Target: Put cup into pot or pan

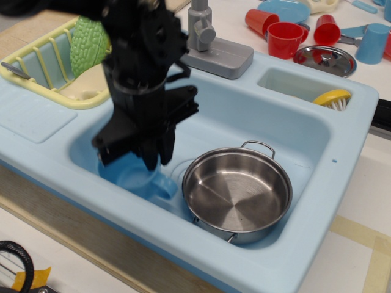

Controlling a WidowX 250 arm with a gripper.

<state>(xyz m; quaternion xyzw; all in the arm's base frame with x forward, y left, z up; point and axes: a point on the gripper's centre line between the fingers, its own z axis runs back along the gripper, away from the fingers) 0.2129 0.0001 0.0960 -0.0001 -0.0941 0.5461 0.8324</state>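
Note:
The light blue cup (135,179) with its rounded handle (166,185) sits low at the front left of the light blue sink basin (287,131), tilted slightly. My black gripper (130,160) reaches down from above and is shut on the cup's rim, its fingers (152,157) covering most of the cup's top. The shiny steel pan (237,194) with two wire loop handles stands empty just right of the cup, with a small gap between them.
A yellow dish rack (36,58) with a green gourd (87,44) stands at the left. A grey faucet (211,49) rises behind the basin. Red cups (284,38), a steel lid (325,60) and a blue tumbler (372,43) are at the back right. A yellow brush (333,97) lies in the side compartment.

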